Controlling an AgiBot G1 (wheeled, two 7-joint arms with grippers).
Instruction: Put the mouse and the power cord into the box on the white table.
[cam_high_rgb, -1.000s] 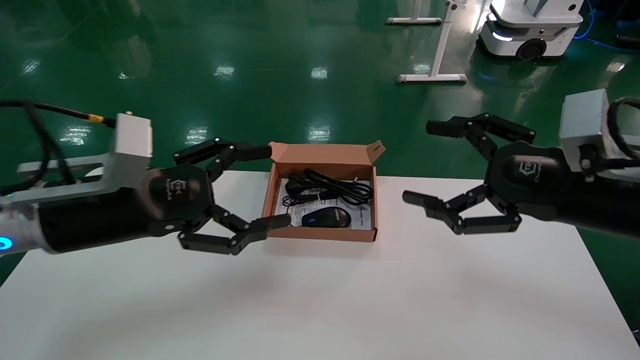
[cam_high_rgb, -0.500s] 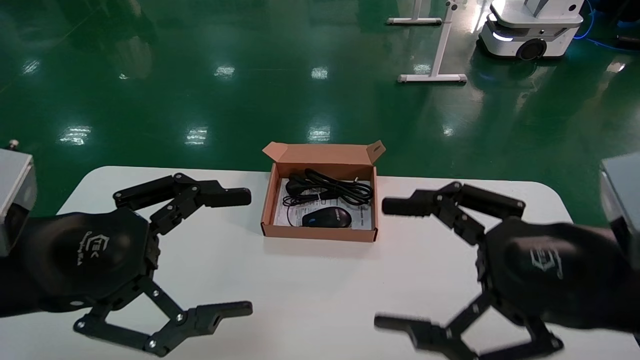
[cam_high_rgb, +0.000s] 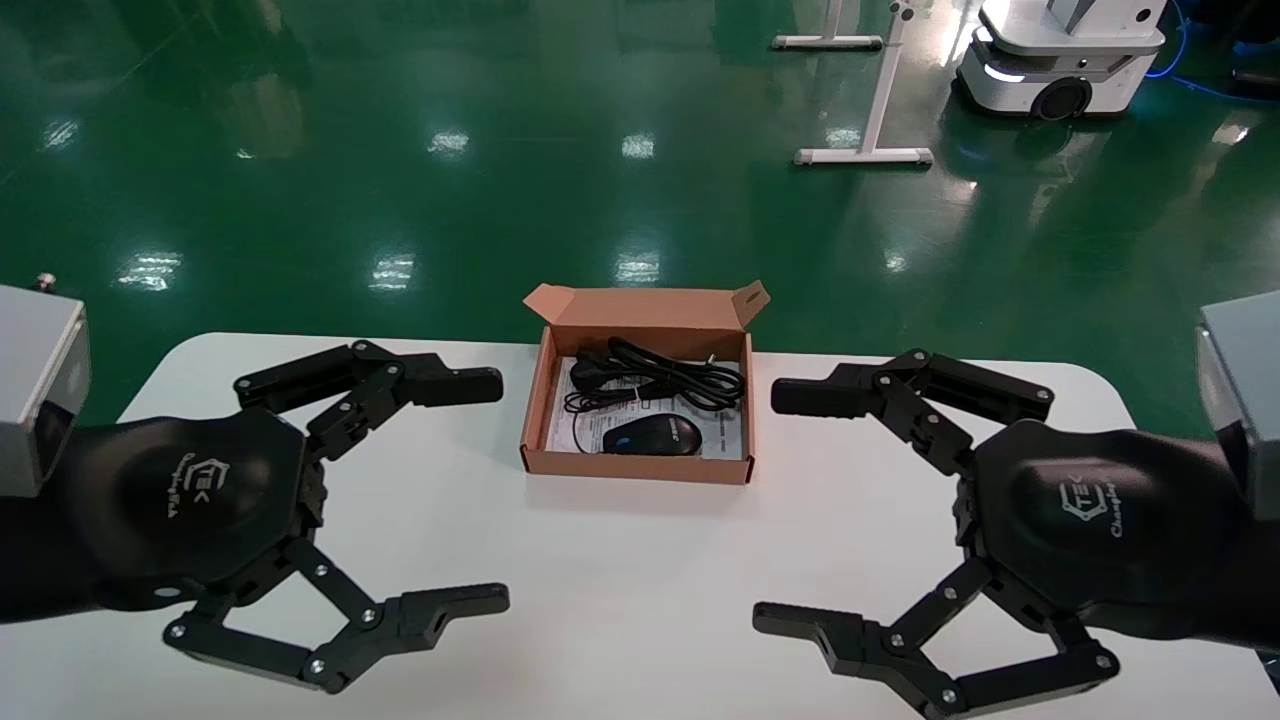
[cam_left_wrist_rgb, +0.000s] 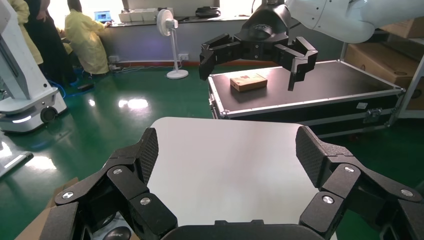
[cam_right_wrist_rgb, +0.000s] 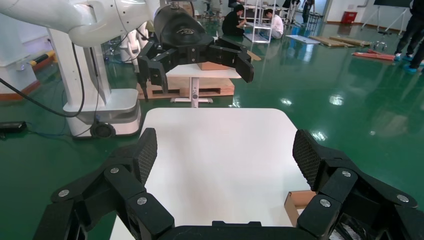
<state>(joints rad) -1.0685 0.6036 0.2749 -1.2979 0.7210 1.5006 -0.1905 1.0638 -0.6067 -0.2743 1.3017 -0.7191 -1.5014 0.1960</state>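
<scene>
The brown box (cam_high_rgb: 635, 468) stands open at the far middle of the white table (cam_high_rgb: 640, 590), its flap lid upright at the back. Inside it the black mouse (cam_high_rgb: 652, 436) lies near the front wall, and the coiled power cord (cam_high_rgb: 660, 380) lies behind it on the white sheet. My left gripper (cam_high_rgb: 490, 492) hovers open left of the box, apart from it. Right of the box my right gripper (cam_high_rgb: 778, 508) is open too, with nothing held. In the left wrist view the left gripper (cam_left_wrist_rgb: 227, 150) frames bare table, with a box corner (cam_left_wrist_rgb: 45, 220) at the edge. The right gripper (cam_right_wrist_rgb: 225, 150) likewise frames bare table.
Beyond the table's far edge is green floor with a white stand (cam_high_rgb: 868, 155) and a white mobile robot base (cam_high_rgb: 1060, 60) at the far right. The table's rounded far corners lie just behind both grippers.
Both grippers have drawn back from beside the box toward the near side of the table and risen higher. They stayed open. The box and its contents have not moved.
</scene>
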